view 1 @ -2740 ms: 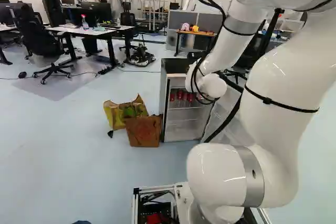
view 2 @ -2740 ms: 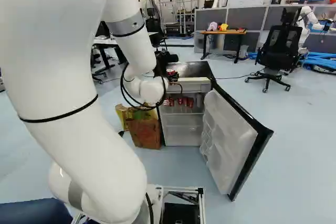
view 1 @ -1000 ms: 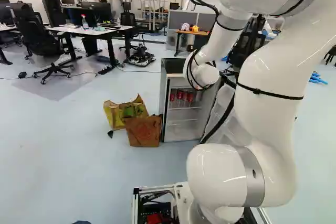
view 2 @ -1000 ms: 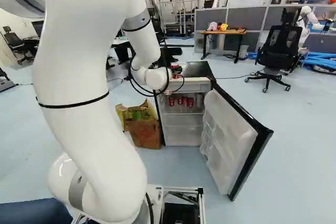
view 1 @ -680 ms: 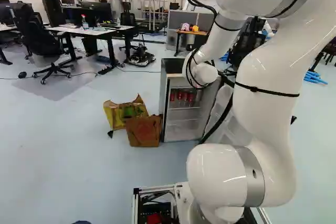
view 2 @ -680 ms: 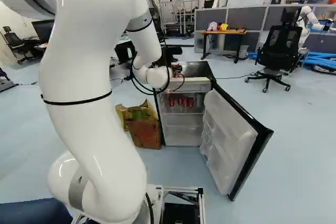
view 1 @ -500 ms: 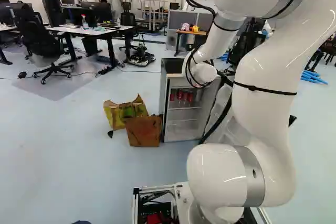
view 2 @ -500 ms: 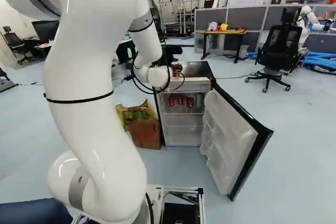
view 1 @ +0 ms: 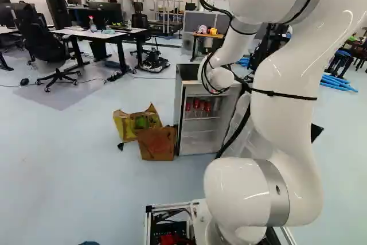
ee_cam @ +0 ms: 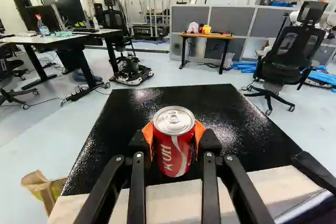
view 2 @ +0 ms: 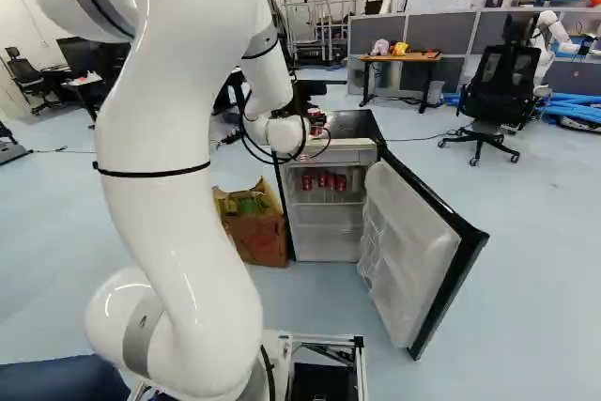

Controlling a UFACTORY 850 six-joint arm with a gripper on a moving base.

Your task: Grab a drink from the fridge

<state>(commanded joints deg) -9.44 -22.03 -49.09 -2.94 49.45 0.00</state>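
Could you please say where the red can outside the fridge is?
In the wrist view, the can is gripped between the orange pads of the black gripper, over the fridge's black top.

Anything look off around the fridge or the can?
No spill or dent visible; the can is gripped upright in the gripper over the fridge. Only untidy bits: fridge door wide open, and crumpled brown bag and yellow bag on the floor beside it.

Bright, diffuse light is spread over the floor point(view 1: 86, 170). Narrow glare streaks are seen along the arm point(view 1: 281, 124); in the wrist view, pale reflections are borne by the fridge top point(ee_cam: 131, 114) and the can point(ee_cam: 174, 148).
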